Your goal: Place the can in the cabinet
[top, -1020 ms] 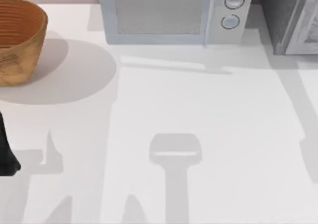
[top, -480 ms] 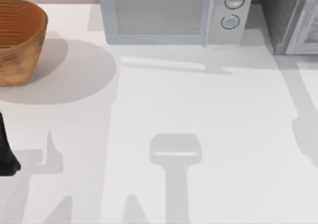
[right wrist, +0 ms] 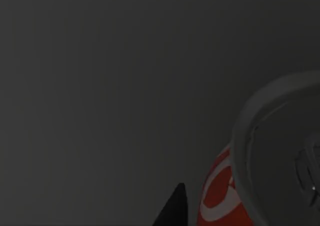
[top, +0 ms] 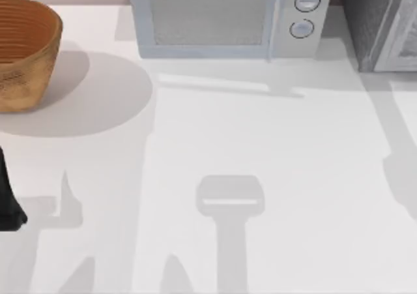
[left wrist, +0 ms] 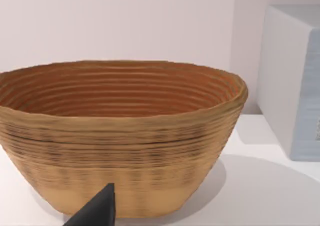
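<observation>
The right wrist view is dim. In it the can (right wrist: 220,196), white-rimmed with a red label, sits very close beside a black part of my right gripper (right wrist: 172,208), against a dark grey surface. The cabinet (top: 381,20), dark speckled with a pale framed door panel, stands at the table's far right corner in the top view. My left arm (top: 8,199) is parked at the table's left edge. A black part of the left gripper (left wrist: 97,211) points at the basket.
A woven brown basket (top: 23,46) stands at the far left, also close up (left wrist: 120,136) in the left wrist view. A light grey microwave (top: 225,20) with two round knobs sits at the back middle. Arm shadows lie across the white table (top: 260,131).
The shadow at the table's right edge has shifted slightly toward the cabinet since a second ago. The left arm, basket and microwave have not moved.
</observation>
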